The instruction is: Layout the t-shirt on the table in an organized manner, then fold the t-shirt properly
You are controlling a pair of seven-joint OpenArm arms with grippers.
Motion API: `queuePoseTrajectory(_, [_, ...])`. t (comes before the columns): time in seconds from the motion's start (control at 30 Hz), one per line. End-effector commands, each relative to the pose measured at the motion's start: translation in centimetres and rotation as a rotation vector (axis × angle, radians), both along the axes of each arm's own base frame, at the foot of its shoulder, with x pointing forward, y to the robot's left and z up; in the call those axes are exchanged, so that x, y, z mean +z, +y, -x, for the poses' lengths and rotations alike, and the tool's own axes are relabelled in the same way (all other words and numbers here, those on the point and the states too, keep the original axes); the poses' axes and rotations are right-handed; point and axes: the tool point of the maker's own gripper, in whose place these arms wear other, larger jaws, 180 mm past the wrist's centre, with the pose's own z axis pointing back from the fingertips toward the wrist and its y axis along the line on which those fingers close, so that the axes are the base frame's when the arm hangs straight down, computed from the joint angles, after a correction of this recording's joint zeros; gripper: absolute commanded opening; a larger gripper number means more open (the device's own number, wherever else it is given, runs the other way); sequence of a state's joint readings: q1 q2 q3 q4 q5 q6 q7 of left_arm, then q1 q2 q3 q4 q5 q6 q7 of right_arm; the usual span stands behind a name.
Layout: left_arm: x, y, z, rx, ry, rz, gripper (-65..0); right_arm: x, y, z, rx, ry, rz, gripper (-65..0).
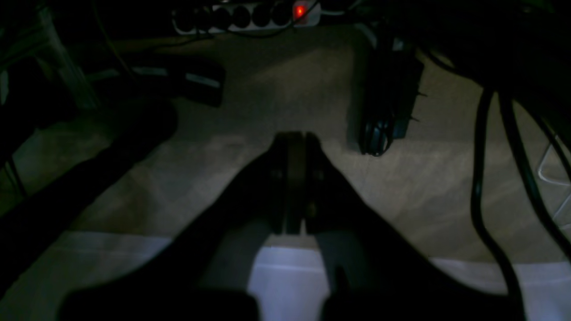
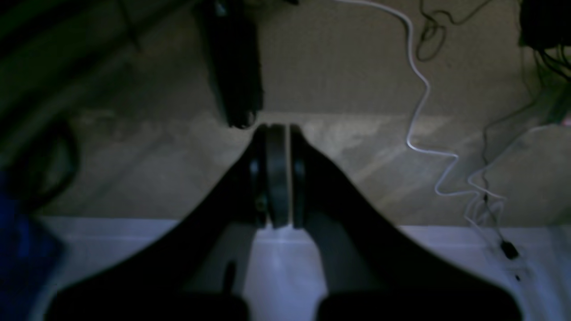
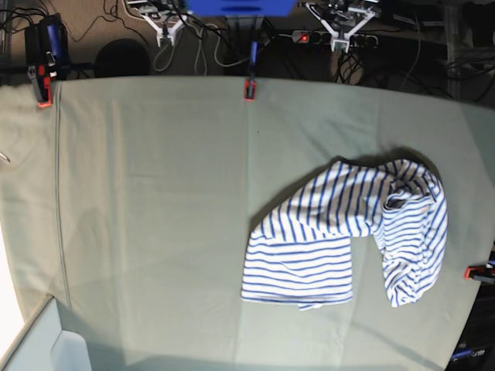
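A striped t-shirt lies bunched on a cloth-covered table while both robot grippers hang clenched and empty away from it.

The table, draped in pale grey-green cloth with faint creases, fills nearly the whole base view. The t-shirt, white with thin blue stripes, lies crumpled on the right half of that view, near the right edge, one part lying flat and the rest folded over itself in a rumpled ridge. Small red-orange clips grip the cloth at the far edge, the far left corner and the right edge. In the dim wrist views, the left gripper has its jaws pressed together with nothing between them, above a carpeted floor with a power strip showing a red light. The right gripper is likewise clamped on nothing, with a white cable trailing over the floor.
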State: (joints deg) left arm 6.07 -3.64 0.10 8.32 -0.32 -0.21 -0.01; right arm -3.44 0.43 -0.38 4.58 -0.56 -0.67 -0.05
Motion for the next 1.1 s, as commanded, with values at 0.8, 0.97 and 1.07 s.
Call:
queuePoseTrajectory(0.8, [8.9, 2.7, 1.0, 0.064, -0.322, 0.036, -65.0, 9.2, -2.8, 2.7, 0.050, -0.333, 0.040, -65.0])
queuePoseTrajectory(0.97, [12.2, 3.7, -0.1, 0.112, -0.400, 0.072, -65.0, 13.4, -4.1, 1.1, 0.096, -0.439, 0.060, -65.0])
queuePoseTrajectory(1.07, [14.2, 3.7, -1.2, 0.108, -0.450, 0.098, -65.0, 15.4, -4.0, -0.1, 0.103, -0.494, 0.060, -65.0])
